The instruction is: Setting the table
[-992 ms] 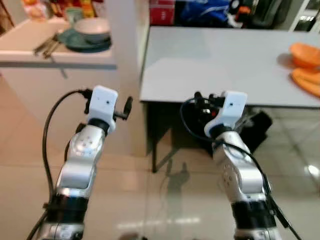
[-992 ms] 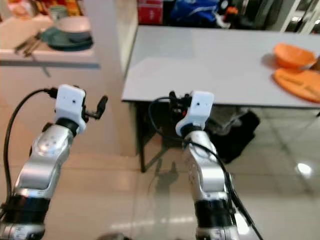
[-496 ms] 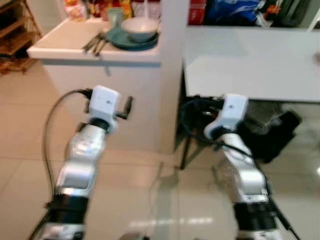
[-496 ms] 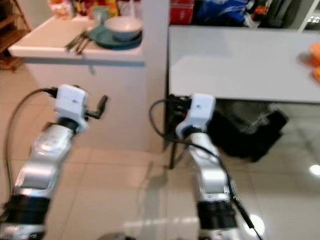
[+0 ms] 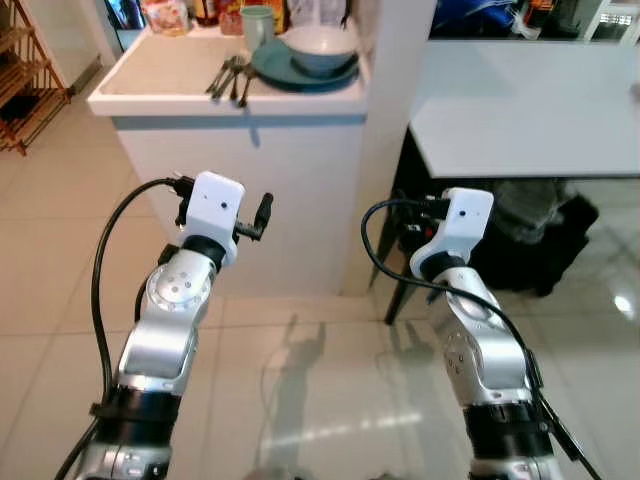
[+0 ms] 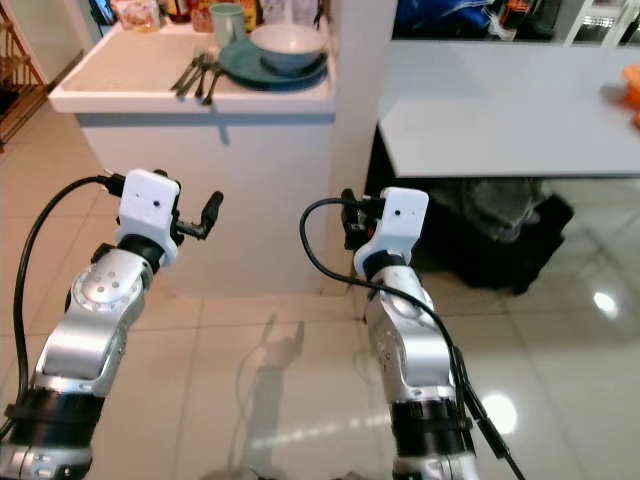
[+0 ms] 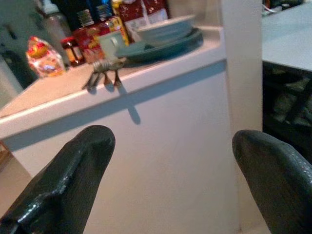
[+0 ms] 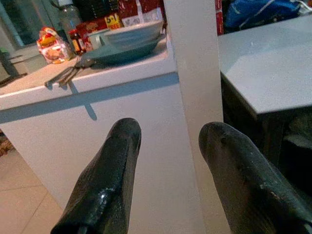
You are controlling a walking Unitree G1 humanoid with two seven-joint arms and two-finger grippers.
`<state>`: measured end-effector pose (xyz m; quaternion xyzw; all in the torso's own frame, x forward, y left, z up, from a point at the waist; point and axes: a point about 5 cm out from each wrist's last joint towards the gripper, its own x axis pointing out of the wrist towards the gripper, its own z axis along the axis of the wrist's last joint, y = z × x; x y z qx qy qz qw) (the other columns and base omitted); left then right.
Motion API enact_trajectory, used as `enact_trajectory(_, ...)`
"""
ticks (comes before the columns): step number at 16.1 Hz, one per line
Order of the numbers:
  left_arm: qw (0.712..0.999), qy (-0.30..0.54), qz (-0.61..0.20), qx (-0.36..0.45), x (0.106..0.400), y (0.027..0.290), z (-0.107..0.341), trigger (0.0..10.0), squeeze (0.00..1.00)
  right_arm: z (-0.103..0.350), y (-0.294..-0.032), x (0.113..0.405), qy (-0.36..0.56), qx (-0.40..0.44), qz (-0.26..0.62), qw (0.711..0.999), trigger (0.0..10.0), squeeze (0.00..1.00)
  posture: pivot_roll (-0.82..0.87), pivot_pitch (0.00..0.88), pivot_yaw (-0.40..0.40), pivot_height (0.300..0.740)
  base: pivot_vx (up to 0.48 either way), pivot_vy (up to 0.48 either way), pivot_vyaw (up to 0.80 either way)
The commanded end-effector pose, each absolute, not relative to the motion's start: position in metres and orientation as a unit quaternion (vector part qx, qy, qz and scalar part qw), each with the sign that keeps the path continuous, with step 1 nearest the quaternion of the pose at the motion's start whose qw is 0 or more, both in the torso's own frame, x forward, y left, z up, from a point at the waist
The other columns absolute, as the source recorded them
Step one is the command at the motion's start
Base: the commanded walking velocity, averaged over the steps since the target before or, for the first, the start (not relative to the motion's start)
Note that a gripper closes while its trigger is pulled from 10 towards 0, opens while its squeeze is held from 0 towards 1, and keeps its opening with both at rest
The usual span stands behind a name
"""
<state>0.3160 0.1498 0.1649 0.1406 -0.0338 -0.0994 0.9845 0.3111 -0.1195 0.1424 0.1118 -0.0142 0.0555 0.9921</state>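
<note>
A pale bowl (image 5: 320, 45) sits on a teal plate (image 5: 300, 74) on the white counter (image 5: 160, 88) ahead of me. Several pieces of cutlery (image 5: 230, 78) lie just left of the plate, and a green cup (image 5: 257, 22) stands behind it. My left gripper (image 7: 170, 141) is held up in front of the counter's side, about level with its top, open with nothing in it. My right gripper (image 8: 170, 129) is raised at the same height by the white pillar (image 5: 395, 100), also open and holding nothing. The grey dining table (image 5: 530, 110) stretches away to the right.
Bottles, jars and a snack packet (image 7: 44, 56) stand at the back of the counter. A dark bag (image 5: 545, 250) lies under the table. A wooden rack (image 5: 25, 90) stands at the far left. An orange dish (image 6: 632, 95) sits at the table's right edge. Glossy tiled floor lies below.
The whole view has swung left, so the counter now stands ahead and the table has slid to the right. Both arms keep the same raised pose.
</note>
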Motion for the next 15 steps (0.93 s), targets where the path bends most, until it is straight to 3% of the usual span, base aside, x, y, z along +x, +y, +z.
enact_trajectory(1,0.984,-0.039,-0.097,0.146,0.317,0.153,0.169,10.0,0.0,0.146,-0.122,0.312,-0.021,0.105,0.049,0.993,10.0,0.0,0.13,0.0,-0.002,0.74,0.0,0.48,0.0)
enact_trajectory(13,0.984,-0.041,-0.097,0.147,0.319,0.153,0.17,10.0,0.0,0.147,-0.121,0.313,-0.024,0.103,0.048,0.993,10.0,0.0,0.13,0.0,-0.001,0.74,0.0,0.48,0.0)
enact_trajectory(15,0.986,-0.078,-0.085,0.121,0.318,0.153,0.179,10.0,0.0,0.148,-0.12,0.313,-0.028,0.112,0.054,0.992,10.0,0.0,0.13,0.0,-0.001,0.74,0.0,0.0,0.0)
